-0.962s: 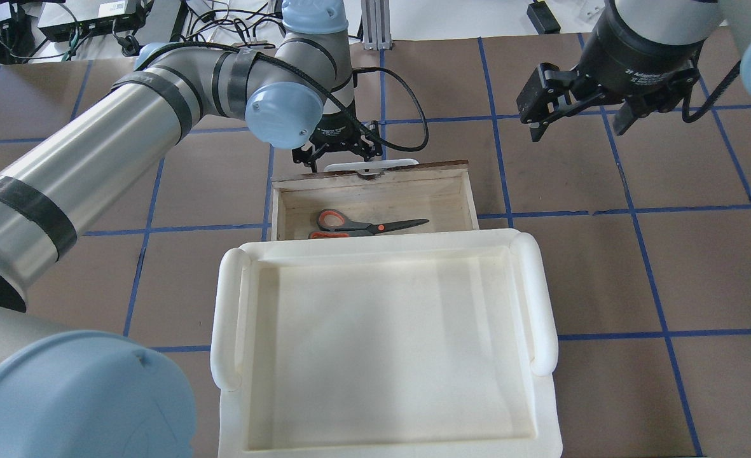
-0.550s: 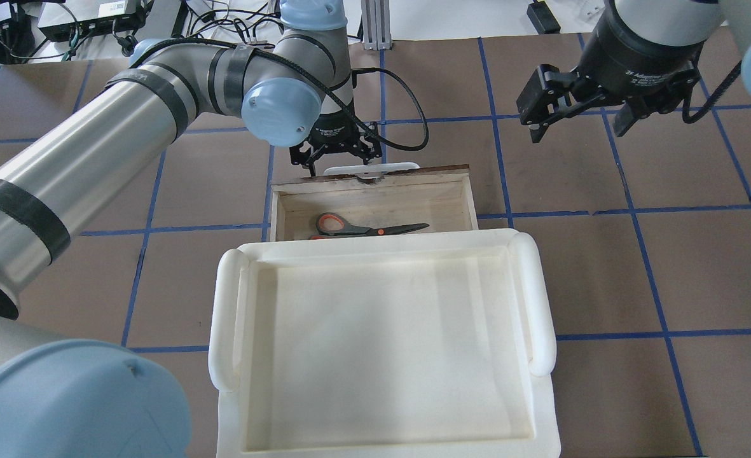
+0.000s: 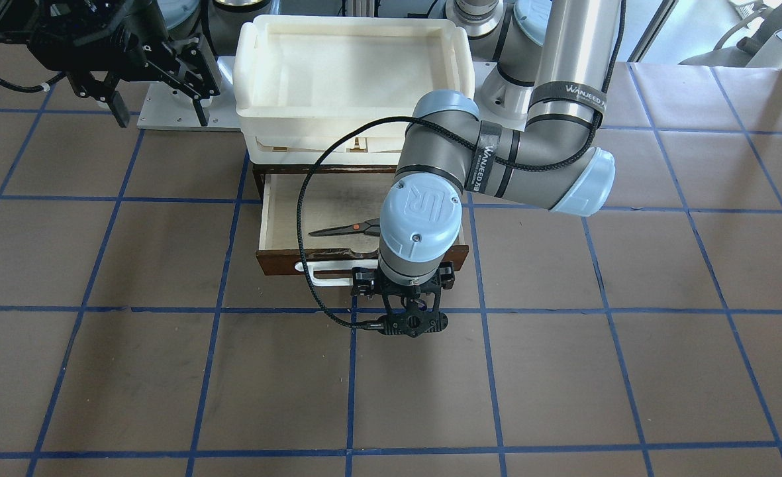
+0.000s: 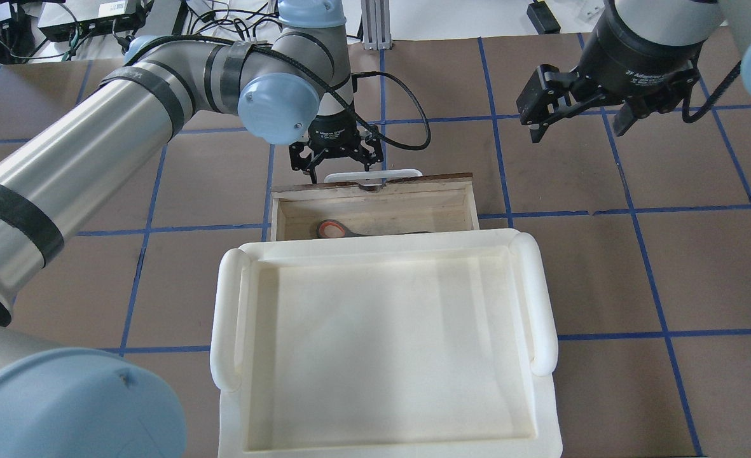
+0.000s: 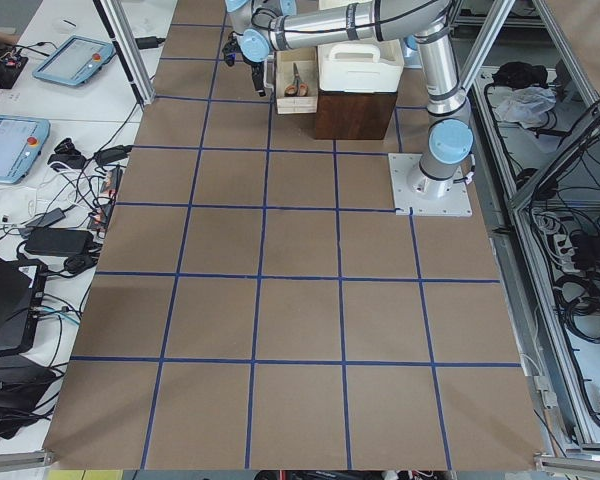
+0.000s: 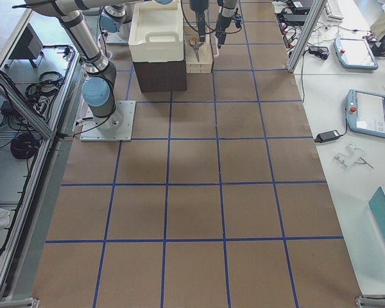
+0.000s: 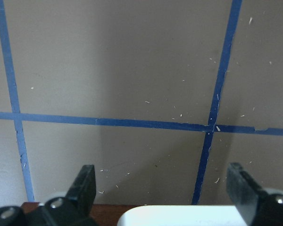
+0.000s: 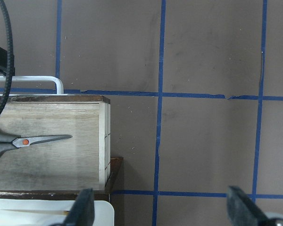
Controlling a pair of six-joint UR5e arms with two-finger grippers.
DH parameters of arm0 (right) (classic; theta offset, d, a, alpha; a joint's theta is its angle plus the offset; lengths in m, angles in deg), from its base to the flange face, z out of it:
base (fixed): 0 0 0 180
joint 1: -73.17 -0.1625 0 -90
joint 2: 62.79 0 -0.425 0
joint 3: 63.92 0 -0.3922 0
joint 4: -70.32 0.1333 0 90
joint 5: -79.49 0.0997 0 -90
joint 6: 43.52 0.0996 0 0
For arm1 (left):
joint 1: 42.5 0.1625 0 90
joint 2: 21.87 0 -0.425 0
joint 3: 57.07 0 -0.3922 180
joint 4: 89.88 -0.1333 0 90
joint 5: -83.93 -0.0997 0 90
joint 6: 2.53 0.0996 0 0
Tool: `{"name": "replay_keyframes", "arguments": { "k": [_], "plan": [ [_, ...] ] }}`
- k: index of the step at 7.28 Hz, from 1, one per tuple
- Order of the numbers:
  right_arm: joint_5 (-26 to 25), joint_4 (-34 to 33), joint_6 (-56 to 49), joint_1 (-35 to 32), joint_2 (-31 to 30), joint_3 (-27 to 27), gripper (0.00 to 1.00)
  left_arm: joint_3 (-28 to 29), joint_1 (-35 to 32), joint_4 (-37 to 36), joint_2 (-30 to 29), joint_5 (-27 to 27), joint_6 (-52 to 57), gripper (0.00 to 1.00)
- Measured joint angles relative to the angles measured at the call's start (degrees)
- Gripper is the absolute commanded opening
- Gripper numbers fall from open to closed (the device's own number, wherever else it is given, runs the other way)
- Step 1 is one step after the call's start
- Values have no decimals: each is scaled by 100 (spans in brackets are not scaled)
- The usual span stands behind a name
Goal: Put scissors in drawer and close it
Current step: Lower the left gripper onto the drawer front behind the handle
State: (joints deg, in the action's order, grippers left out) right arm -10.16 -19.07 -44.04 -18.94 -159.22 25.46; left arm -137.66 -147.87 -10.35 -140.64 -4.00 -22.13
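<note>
Overhead exterior view: small grey scissors with orange-red loop linings (image 4: 332,229) lie flat inside the shallow wooden drawer with dark brown front (image 4: 413,210), which stands partly out beneath the cream-white plastic tray (image 4: 375,245). The left hand (image 4: 340,168), fingers spread wide, sits at one end of the white bar handle (image 4: 381,173). The right hand (image 4: 578,121), likewise wide and empty, hangs well apart over the counter (image 4: 604,267). Closing probably calls for a straight, square push so the drawer does not skew.

A: Supporting surface?
B: Brown table (image 4: 604,273), gridded with blue tape lines (image 4: 610,334).
A: Directly on it?
B: A dark brown cabinet (image 5: 354,115) and, near it, the left arm's white base plate (image 5: 405,205).
</note>
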Motion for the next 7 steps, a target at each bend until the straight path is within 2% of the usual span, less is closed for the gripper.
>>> {"name": "replay_keyframes", "arguments": {
  "k": [7],
  "plan": [
    [0,28,-4,0,0,0,100,40,-43,-39,-57,40,-691,100]
  ]
}}
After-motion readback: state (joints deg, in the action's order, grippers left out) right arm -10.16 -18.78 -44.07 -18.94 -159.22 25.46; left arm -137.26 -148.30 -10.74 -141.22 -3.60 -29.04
